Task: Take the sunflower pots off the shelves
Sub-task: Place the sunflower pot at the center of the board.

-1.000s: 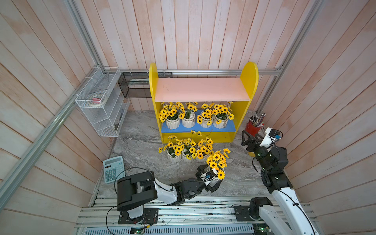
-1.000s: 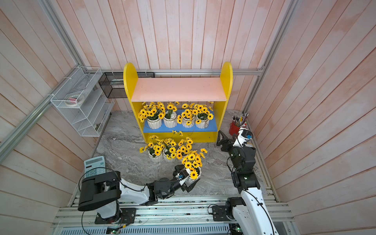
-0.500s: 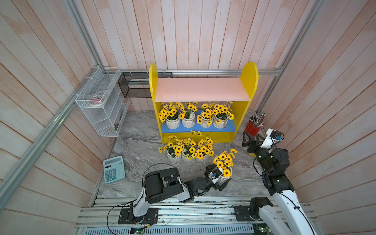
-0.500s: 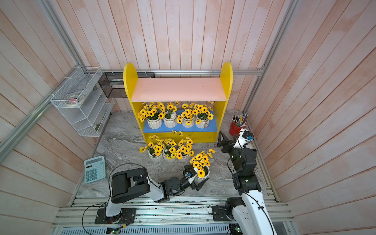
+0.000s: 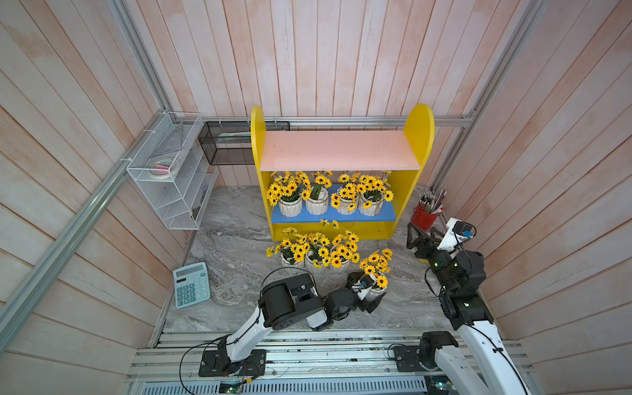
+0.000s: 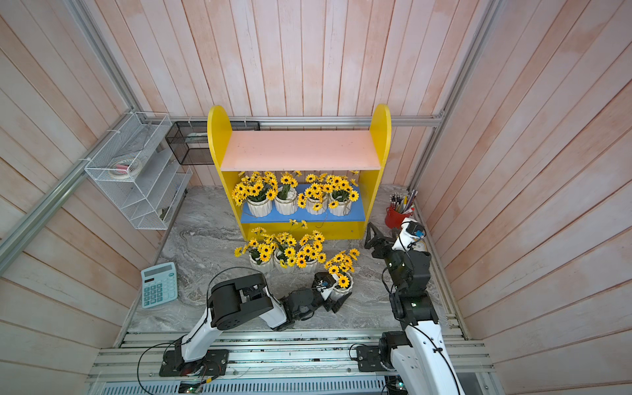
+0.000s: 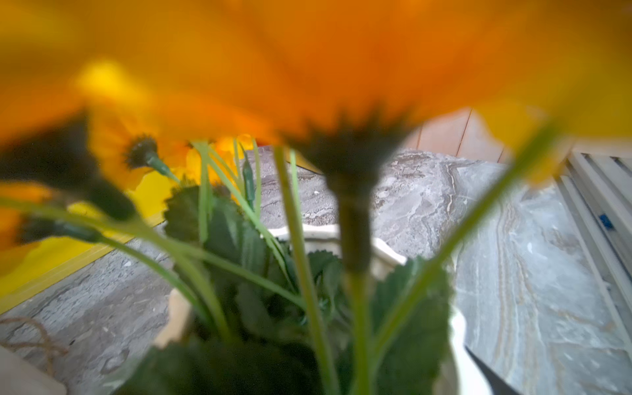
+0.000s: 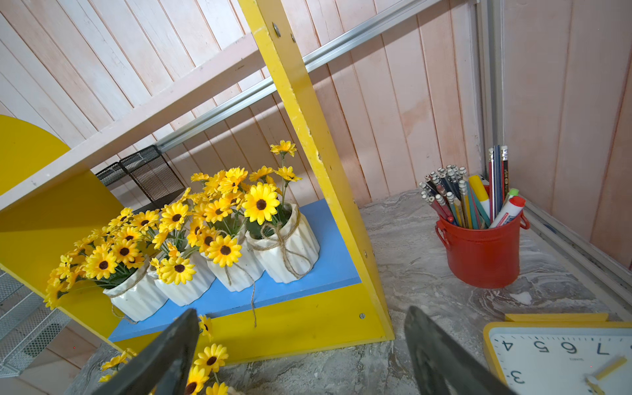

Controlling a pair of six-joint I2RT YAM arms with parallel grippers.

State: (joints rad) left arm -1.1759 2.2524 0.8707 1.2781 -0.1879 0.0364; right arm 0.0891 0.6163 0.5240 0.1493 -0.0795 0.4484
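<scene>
Left gripper [image 5: 365, 290] straddles a front-edge sunflower pot [image 5: 375, 292], grip unclear; right gripper [image 5: 423, 236] gapes empty. Four white ribbed pots [image 5: 317, 206] fill the blue board [image 5: 333, 216].

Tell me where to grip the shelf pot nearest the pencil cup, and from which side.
Grip the pot by its ribbed white body, below the twine, jaws across its width. Come in level from the open front of the shelf: the pink board roofs it, flowers crowd its top, and a neighbour pot stands close on one side.
</scene>
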